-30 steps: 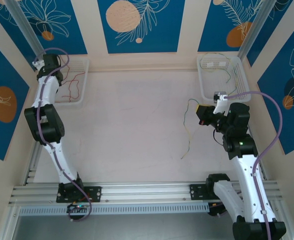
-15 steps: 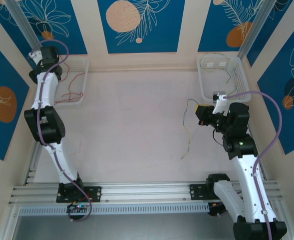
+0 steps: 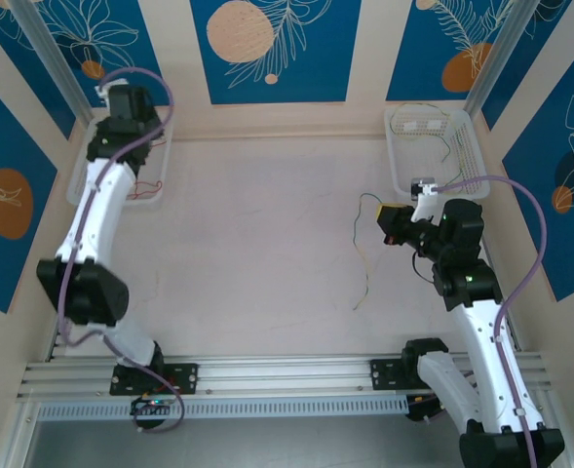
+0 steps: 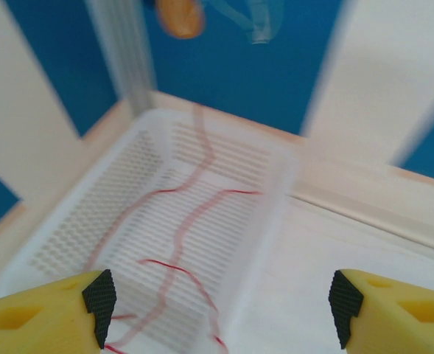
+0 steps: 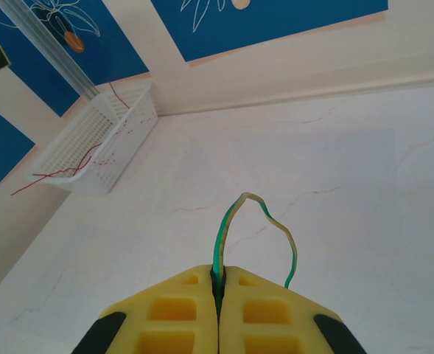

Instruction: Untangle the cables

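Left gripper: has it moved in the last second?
Yes. The left gripper, jaws open, shifted rightward over the white basket, from its left edge toward its right side.

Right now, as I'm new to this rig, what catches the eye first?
The right yellow-fingered end effector is shut on a thin yellow-green wire that loops up and trails over the pale tabletop, right of centre. At the far left corner, the left end effector hangs open above a white mesh plastic basket holding thin red wires.
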You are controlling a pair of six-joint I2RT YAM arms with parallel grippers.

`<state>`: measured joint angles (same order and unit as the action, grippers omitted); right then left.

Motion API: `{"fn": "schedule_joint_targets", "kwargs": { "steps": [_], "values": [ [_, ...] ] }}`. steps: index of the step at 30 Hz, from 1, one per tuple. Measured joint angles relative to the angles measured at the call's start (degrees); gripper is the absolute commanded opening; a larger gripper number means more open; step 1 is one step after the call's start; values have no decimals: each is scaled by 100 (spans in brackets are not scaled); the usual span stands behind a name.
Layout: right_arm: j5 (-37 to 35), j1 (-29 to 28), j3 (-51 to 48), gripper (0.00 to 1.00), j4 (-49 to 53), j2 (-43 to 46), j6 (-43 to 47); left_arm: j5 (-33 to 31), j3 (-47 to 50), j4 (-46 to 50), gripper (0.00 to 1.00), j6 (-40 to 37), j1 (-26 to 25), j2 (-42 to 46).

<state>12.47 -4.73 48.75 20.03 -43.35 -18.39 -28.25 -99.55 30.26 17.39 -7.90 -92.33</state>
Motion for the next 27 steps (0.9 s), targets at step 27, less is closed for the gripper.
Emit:
{"fn": "schedule_joint_targets", "kwargs": {
  "steps": [27],
  "values": [
    [-2765, -149, 4264, 0, 632, -2500, 168, 1178, 3134, -603, 72, 151, -3327, 2004]
  ]
}}
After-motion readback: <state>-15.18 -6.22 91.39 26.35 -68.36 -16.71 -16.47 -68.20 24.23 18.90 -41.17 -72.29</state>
